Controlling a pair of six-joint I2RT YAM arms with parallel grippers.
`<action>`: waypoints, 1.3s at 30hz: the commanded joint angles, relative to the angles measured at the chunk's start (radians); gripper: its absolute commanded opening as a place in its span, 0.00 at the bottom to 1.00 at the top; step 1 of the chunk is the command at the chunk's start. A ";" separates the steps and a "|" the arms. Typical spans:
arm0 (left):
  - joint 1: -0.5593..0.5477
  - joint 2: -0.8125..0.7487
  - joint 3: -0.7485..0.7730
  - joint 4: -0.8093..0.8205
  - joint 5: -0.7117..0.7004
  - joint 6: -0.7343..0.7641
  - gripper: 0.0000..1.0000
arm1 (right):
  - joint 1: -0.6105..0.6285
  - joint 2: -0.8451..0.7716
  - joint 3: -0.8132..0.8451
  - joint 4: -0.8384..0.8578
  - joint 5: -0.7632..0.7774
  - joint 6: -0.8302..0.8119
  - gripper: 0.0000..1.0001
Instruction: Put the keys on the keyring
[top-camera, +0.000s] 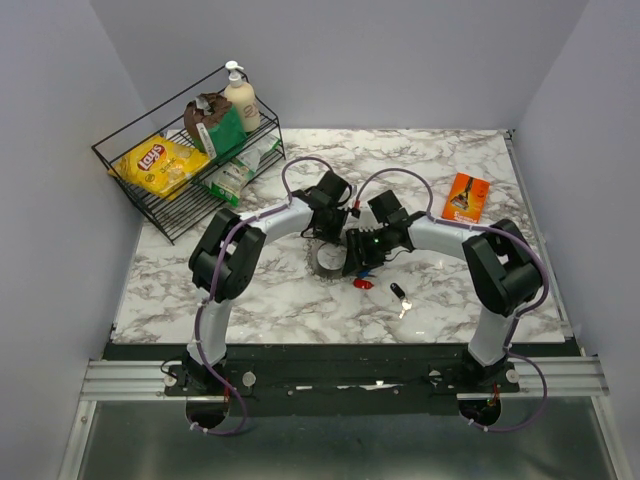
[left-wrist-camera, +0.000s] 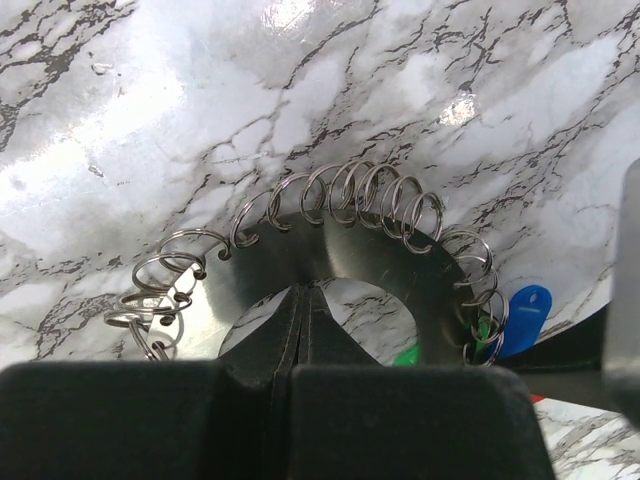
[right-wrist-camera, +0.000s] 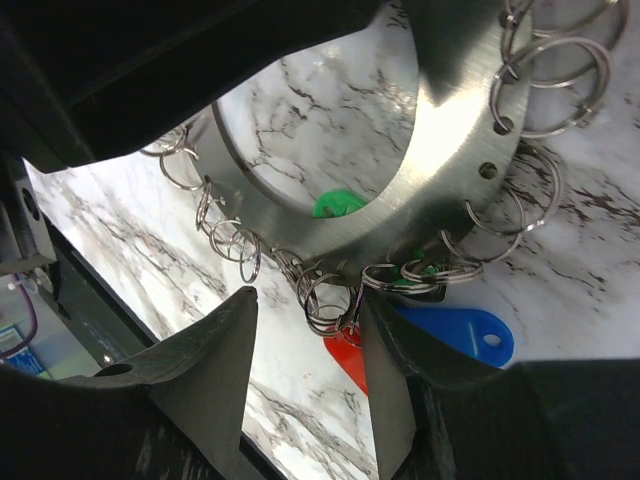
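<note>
The keyring (top-camera: 327, 260) is a flat grey metal ring with many small wire rings along its rim, at the table's middle. My left gripper (left-wrist-camera: 303, 290) is shut on the inner edge of the keyring (left-wrist-camera: 345, 255). My right gripper (right-wrist-camera: 305, 320) is open at the keyring's (right-wrist-camera: 450, 140) rim, with a cluster of small wire rings between its fingers. The red key (right-wrist-camera: 347, 362) lies just below that cluster, and the blue key (right-wrist-camera: 462, 334) sits beside the right finger. The blue key (left-wrist-camera: 526, 316) also shows by the rim. The red key (top-camera: 363, 284) and black key (top-camera: 399, 294) lie near the keyring.
A black wire basket (top-camera: 150, 205) at the back left holds a yellow chips bag (top-camera: 160, 163), a lotion bottle (top-camera: 241, 100) and other packets. An orange packet (top-camera: 466, 197) lies at the back right. Something green (right-wrist-camera: 340, 203) shows through the keyring's centre.
</note>
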 joint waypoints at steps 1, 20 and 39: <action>0.000 0.094 -0.030 -0.028 0.013 0.024 0.00 | 0.024 0.039 0.012 -0.021 -0.014 -0.013 0.54; 0.002 -0.121 -0.150 0.093 -0.034 0.041 0.00 | 0.024 -0.186 -0.067 0.077 0.136 -0.022 0.55; 0.069 -0.253 -0.277 0.306 0.223 -0.039 0.37 | -0.159 -0.165 -0.161 0.438 -0.010 0.090 0.57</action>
